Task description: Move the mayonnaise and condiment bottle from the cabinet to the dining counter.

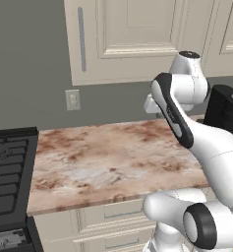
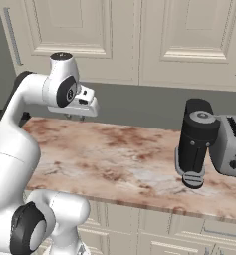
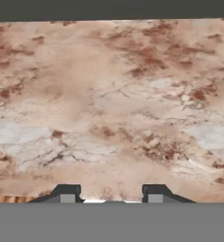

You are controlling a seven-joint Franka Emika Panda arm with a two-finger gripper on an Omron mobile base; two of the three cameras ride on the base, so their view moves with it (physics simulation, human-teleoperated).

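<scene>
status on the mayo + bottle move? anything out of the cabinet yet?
Nothing looks done: the cabinet doors are shut, and neither jar nor bottle is in sight. In hand: nothing. The gripper hangs over the marbled counter with its fingers apart and nothing between them. Also there: a stove, a coffee machine and a toaster. Left: open the cabinet, take out both items, carry them to the dining counter.

Cabinet (image 1: 137, 39): cream-beige wall unit, panelled doors shut, long bar handle (image 1: 81, 38) upright at left door edge, mounted above marbled counter (image 1: 113, 157) with cream drawers.
</scene>
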